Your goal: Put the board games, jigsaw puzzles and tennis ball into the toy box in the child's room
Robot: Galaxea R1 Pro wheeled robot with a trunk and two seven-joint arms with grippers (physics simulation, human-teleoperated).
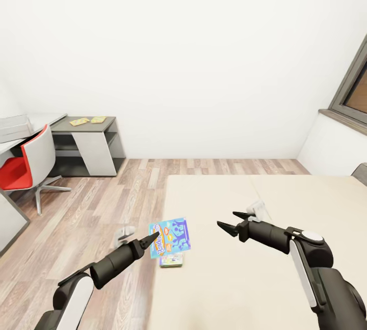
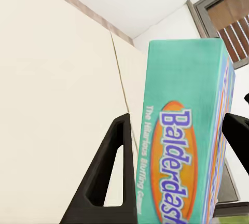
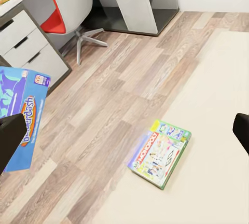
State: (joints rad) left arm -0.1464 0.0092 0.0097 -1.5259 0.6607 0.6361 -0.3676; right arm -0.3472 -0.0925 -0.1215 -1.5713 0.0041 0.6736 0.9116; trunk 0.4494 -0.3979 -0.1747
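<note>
My left gripper [image 1: 154,241] is shut on the edge of the small blue board game [image 1: 171,237], held upright just above the bed's [image 1: 244,279] left edge. In the left wrist view this blue and teal box [image 2: 184,146] sits between the two dark fingers [image 2: 111,172]. A green-edged board game [image 1: 171,260] lies flat on the mattress right below it, also seen as a green-edged box [image 3: 158,153] in the right wrist view. My right gripper [image 1: 227,219] hovers open over the bed, empty. Two jigsaw puzzles [image 1: 79,121] [image 1: 98,119] lie on the table's dark section [image 1: 109,125]. The toy box [image 1: 12,127] sits far left.
A red and grey swivel chair [image 1: 28,167] stands on the plank floor [image 1: 102,202] between the bed and the desk. Desk drawers [image 3: 31,42] face the floor strip. A dark-framed window [image 1: 354,90] is at the right wall.
</note>
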